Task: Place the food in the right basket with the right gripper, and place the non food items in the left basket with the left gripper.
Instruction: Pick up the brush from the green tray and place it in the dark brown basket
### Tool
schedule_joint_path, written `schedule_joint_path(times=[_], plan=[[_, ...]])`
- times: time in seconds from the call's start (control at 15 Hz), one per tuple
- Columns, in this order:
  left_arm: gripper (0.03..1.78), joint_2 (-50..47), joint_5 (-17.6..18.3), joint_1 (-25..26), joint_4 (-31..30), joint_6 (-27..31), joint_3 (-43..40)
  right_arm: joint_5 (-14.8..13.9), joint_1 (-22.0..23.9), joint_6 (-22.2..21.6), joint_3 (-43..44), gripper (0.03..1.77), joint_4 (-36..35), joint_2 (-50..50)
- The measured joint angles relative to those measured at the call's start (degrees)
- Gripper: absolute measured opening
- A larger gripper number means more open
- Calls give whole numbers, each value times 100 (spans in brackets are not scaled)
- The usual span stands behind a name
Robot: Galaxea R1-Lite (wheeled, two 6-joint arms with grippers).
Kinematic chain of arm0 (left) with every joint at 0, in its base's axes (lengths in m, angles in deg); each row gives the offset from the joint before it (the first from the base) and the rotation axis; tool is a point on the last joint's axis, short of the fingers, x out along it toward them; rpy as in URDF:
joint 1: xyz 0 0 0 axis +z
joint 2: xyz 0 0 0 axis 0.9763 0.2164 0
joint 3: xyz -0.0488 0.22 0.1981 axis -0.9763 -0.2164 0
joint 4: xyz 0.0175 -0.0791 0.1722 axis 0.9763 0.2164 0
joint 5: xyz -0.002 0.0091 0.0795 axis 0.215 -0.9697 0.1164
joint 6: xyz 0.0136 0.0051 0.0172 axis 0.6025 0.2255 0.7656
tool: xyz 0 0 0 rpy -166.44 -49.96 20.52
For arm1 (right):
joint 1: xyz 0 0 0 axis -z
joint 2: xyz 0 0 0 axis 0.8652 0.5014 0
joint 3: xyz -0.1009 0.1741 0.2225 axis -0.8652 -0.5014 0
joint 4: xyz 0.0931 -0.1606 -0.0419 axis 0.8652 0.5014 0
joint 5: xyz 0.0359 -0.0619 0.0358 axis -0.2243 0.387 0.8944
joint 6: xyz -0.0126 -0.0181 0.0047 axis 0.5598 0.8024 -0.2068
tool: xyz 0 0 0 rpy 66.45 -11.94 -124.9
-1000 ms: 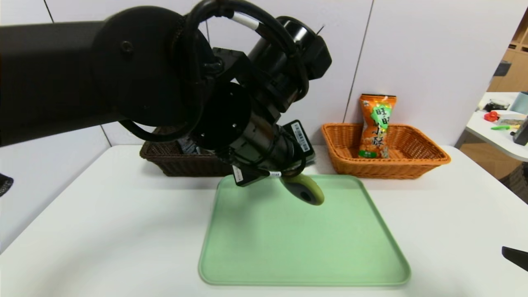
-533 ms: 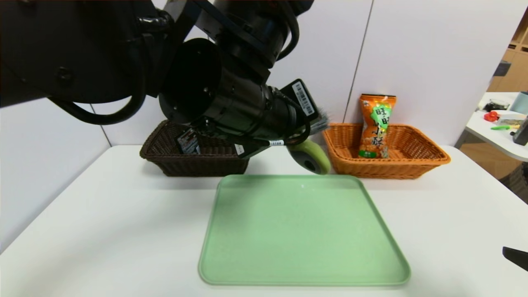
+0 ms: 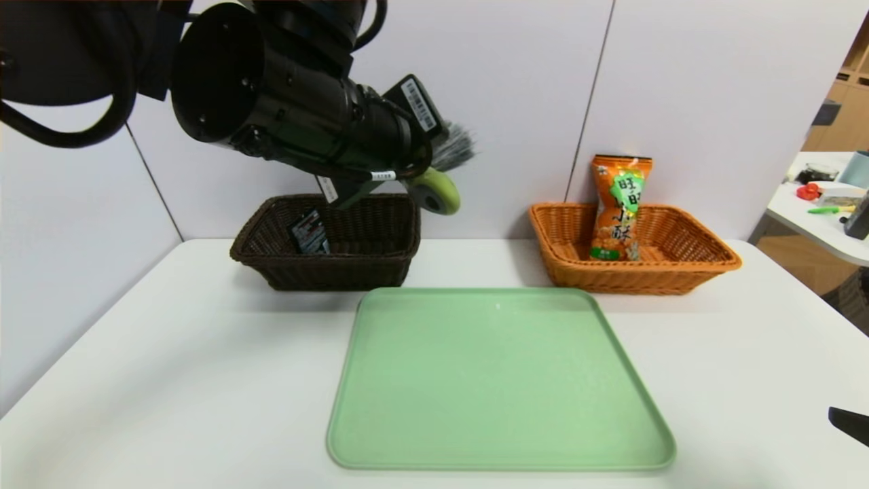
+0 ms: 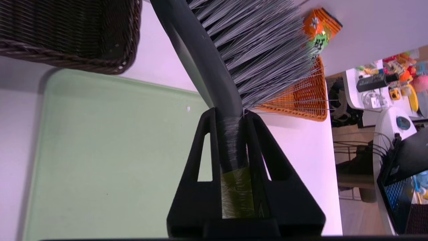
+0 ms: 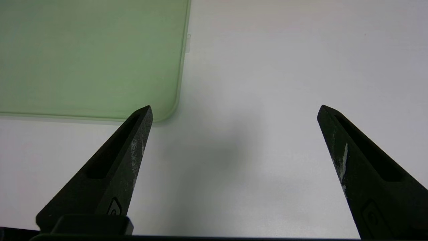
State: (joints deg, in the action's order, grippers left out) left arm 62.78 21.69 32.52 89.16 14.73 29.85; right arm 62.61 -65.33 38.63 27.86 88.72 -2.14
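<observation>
Holding the brush [image 3: 441, 170] tight by its handle, the left gripper [image 4: 230, 117] hangs high in the air above the far side of the white table [image 3: 170, 367]. In the head view it sits at about 11 o'clock from the green tray [image 3: 499, 380]. The brush's grey bristles stick out past the fingers [image 4: 200, 154], and the round olive-green end pokes out below the arm.

The left basket [image 3: 326, 272], dark brown, stands on the table to the left of the brush. The flat black packet [image 3: 309, 233] leans inside it. The right basket [image 3: 635, 275], orange-tan, stands at about 1 o'clock from the tray. The orange snack bag [image 3: 618, 207] stands up in it, leaning on the back wall.

The right gripper [image 5: 234, 110] rests low over the table at about 4 o'clock from the tray, just beside the tray's corner. Its two fingers [image 5: 117, 167] are spread wide apart with nothing between them.
</observation>
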Motion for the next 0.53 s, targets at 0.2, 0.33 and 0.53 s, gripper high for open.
schedule_joint_path(times=[0.2, 0.33, 0.53], plan=[[29, -41, 2, 518, 5, -9, -16, -5, -2, 5, -35, 170, 4, -9], [29, -9, 6, 850, 2, -1, -22, -9, 0, 5, -91, 170, 1, -30], [29, 118, 2, 1250, -59, 11, -22, -9, 0, 7, -118, 170, 0, -50]])
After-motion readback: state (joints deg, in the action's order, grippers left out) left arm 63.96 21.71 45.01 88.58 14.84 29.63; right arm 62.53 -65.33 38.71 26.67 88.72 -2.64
